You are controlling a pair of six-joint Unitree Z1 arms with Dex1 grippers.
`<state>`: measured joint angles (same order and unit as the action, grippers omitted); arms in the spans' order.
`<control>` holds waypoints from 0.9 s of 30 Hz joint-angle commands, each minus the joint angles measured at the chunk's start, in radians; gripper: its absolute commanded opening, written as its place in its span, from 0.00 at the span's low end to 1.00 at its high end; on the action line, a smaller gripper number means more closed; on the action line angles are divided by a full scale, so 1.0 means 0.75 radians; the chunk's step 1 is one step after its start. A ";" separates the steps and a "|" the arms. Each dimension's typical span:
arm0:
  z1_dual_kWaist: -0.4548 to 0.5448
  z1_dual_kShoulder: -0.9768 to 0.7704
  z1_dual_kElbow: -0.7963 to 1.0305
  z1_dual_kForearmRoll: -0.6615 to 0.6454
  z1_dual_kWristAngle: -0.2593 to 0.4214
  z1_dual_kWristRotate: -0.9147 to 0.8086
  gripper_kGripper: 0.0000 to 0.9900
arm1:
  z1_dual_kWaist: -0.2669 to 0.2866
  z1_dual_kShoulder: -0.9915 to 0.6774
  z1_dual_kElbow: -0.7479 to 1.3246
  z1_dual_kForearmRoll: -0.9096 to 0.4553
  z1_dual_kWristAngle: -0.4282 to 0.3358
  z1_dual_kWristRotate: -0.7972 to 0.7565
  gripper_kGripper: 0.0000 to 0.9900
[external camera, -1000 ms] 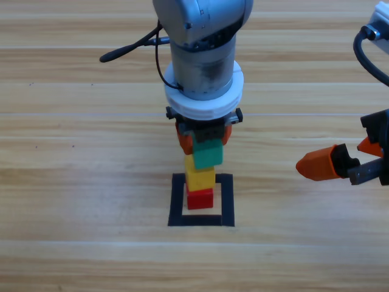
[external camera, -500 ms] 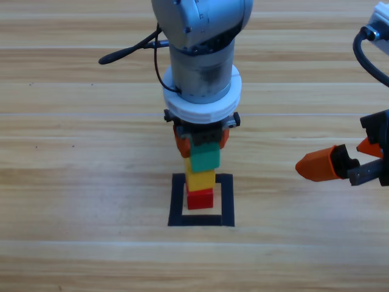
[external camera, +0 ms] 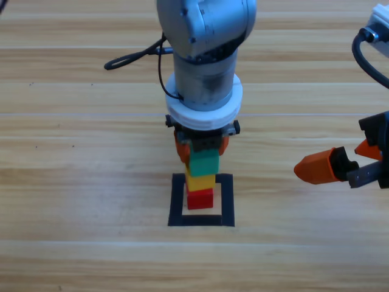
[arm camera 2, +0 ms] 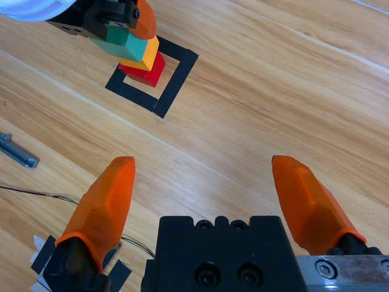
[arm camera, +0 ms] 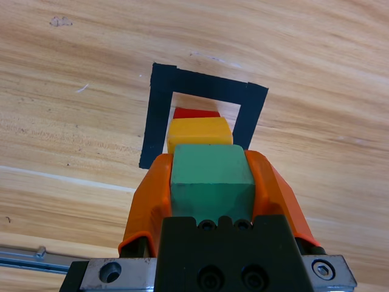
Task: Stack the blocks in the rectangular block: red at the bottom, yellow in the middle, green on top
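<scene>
Now the left gripper (external camera: pixel 202 148) clamps the green cube (external camera: pixel 203 162) on the yellow cube (external camera: pixel 200 181) over the red cube (external camera: pixel 200 198), inside the tape rectangle (external camera: pixel 179 202), completing the stack, while the right gripper (arm camera 2: pixel 209 185) waits wide open near the tabletop's right edge.

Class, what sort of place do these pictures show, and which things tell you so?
Probably a robot test bench: a bare wooden table, a black tape rectangle marked on it, and the left gripper shut on the green cube, with loose cables nearby.

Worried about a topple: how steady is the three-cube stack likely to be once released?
Probably tippy: the stack is one cube wide, and the green cube, clamped in the left claw, looks slightly offset on the yellow cube. The cubes look rigid with flat faces, so a gentle release should hold.
</scene>
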<state>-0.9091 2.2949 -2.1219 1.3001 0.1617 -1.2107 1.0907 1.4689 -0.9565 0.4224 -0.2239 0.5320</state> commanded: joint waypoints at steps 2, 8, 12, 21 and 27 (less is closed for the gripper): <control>-0.003 0.076 0.025 0.001 -0.007 0.011 0.07 | -0.008 0.052 0.036 -0.017 0.008 -0.008 1.00; -0.001 0.076 0.021 0.001 -0.007 0.013 0.11 | -0.008 0.052 0.036 -0.017 0.012 -0.008 1.00; -0.001 0.069 0.009 -0.007 -0.009 0.023 0.30 | -0.008 0.052 0.036 -0.017 0.012 -0.010 1.00; -0.003 0.053 -0.016 -0.005 -0.015 0.029 0.91 | -0.008 0.052 0.036 -0.017 0.018 -0.014 1.00; -0.003 0.027 -0.016 -0.003 -0.009 0.031 0.93 | -0.008 0.052 0.036 -0.017 0.018 -0.014 1.00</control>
<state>-0.9090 2.2948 -2.1415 1.3000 0.1575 -1.1971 1.0906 1.4691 -0.9565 0.4224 -0.2155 0.5277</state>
